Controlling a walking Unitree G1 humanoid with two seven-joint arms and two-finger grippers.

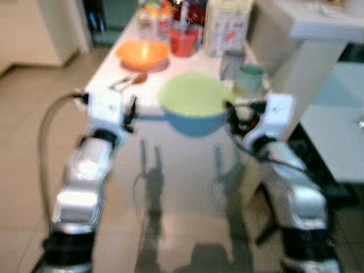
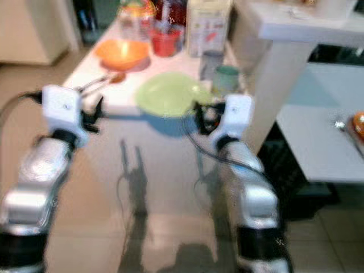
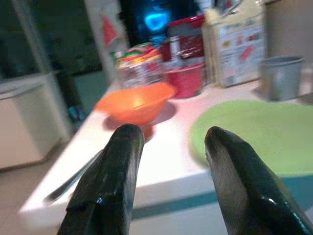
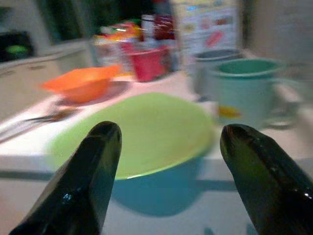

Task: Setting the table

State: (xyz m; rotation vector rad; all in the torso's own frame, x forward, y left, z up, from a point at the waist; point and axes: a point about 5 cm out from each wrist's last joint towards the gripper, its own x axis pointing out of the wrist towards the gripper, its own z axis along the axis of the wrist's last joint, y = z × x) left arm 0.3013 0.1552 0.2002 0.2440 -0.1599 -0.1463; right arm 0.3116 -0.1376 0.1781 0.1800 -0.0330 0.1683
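Green plate [image 1: 194, 94] lies at the counter's [image 1: 114, 71] near edge, overhanging slightly at 6 o'clock. It looks rigid, light, slick; that lip seems the best hold. Left pincer [image 3: 168, 181] and right pincer [image 4: 168, 183] hover spread, empty.

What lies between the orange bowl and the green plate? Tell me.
A bare stretch of white tabletop separates the orange bowl from the green plate, as the left wrist view shows. The spoon lies off to the side, near the table's edge.
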